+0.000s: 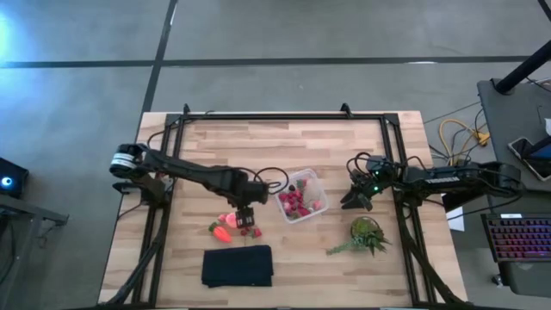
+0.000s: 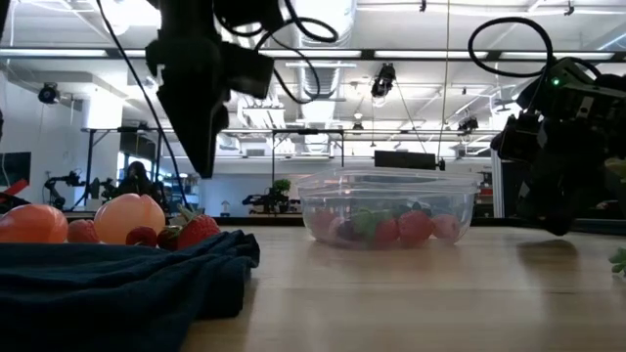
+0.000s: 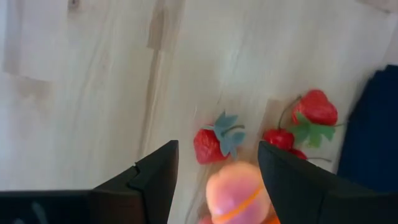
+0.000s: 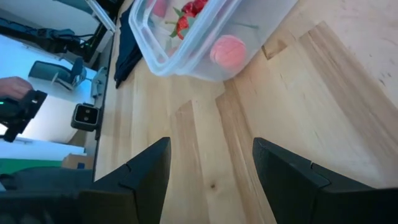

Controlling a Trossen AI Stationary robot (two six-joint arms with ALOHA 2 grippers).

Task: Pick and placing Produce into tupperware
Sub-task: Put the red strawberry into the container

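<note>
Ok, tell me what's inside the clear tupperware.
The tupperware holds several red strawberry pieces with green bits and a pinkish round one. Pieces piled underneath are hidden, so an exact count isn't possible.

A: Tupperware [image 1: 312, 185]?
B: Clear, square, rounded corners, upright at table centre; holds red strawberries [image 1: 295, 203] and a pink round piece [image 4: 228, 50].
A: Loose produce?
B: Peach-orange piece [image 3: 235, 196], strawberries [image 3: 210, 145] beside it, left of container.

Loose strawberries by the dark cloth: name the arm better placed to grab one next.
Left. Its claw hangs open directly over the loose strawberries beside the peach-coloured piece. The right claw waits on the far side of the tupperware, away from them.
</note>
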